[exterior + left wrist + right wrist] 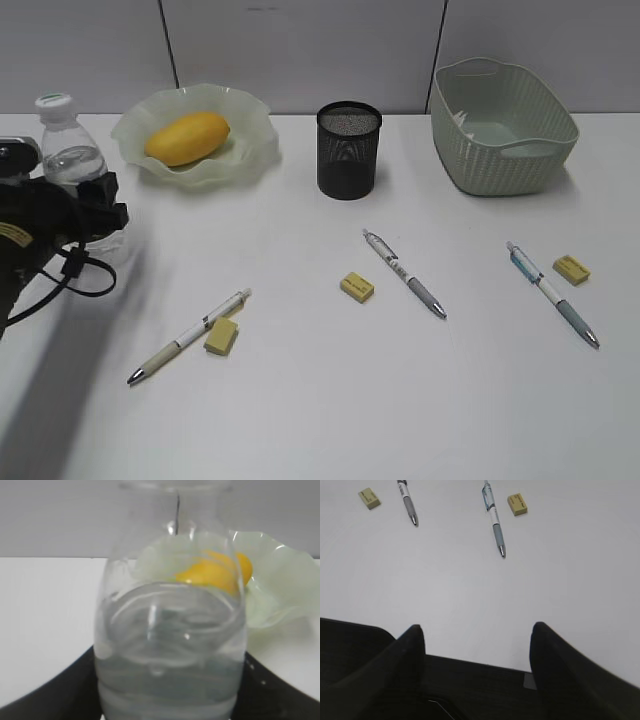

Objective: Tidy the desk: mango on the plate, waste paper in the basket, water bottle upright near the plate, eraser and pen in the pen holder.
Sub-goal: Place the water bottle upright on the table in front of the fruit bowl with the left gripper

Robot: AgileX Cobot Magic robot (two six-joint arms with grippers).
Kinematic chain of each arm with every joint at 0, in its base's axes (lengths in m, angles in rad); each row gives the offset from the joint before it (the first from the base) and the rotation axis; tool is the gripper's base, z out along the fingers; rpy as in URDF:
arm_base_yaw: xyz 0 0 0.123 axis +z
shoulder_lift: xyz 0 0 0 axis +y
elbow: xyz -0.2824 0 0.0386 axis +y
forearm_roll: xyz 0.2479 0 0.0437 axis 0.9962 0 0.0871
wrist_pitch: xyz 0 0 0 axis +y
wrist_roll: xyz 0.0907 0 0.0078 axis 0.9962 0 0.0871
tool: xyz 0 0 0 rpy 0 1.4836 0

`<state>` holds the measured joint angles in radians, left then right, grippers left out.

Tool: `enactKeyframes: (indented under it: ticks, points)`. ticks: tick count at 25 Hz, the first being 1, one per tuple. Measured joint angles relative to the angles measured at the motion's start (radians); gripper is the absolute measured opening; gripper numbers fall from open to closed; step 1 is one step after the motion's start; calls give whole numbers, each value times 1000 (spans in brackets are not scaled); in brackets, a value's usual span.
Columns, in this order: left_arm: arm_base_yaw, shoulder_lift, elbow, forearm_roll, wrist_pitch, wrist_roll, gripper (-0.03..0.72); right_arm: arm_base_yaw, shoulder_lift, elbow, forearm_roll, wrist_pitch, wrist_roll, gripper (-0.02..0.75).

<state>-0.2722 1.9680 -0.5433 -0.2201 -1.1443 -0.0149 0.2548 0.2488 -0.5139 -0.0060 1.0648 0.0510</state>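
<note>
My left gripper [95, 205] is shut on the clear water bottle [68, 150], which stands upright at the far left beside the wavy green plate [250, 150]. In the left wrist view the water bottle [170, 645] fills the space between the black fingers. The mango [187, 137] lies on the plate. The black mesh pen holder [348, 150] stands mid-back and the green basket [500, 150] back right. Three pens [190, 337] [404, 272] [551, 293] and three erasers [222, 336] [357, 287] [571, 268] lie on the desk. My right gripper [477, 630] hangs open over bare desk. The waste paper is in the green basket.
The right wrist view shows two pens [406, 502] [494, 517] and two erasers [369, 498] [517, 504] far ahead of the fingers. A black cable [80, 280] loops below the left arm. A grey wall stands close behind the desk.
</note>
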Motion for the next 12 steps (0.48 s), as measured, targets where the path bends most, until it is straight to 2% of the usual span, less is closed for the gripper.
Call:
enactKeyframes:
  ticks: [7, 12]
  points:
    - [0, 83, -92, 7, -13, -3, 496, 0, 0, 0, 0, 0, 0, 517]
    - [0, 126, -111, 10, -32, -4, 496, 0, 0, 0, 0, 0, 0, 517]
